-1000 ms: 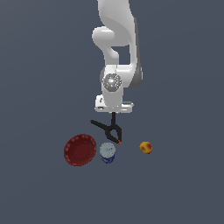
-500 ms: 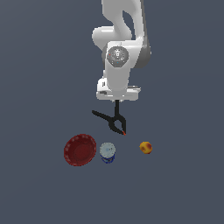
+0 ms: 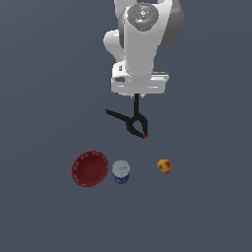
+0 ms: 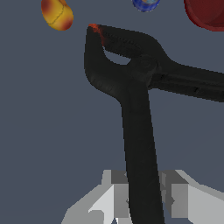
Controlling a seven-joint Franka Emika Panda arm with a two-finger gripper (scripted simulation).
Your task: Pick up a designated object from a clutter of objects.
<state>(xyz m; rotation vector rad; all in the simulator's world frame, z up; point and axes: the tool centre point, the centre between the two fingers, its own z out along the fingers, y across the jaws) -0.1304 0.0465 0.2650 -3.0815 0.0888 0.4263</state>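
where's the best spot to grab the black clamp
By one long handle, from its free end, as the tool does now: the black clamp hangs with that slim straight handle between the fingers, the other handle splayed sideways, orange-tipped jaw clear.

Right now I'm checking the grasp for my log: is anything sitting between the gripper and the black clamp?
Nothing visible does. The gripper is shut on one handle of the black clamp, with no other object in between. The red bowl, the can and the ball sit apart from it.
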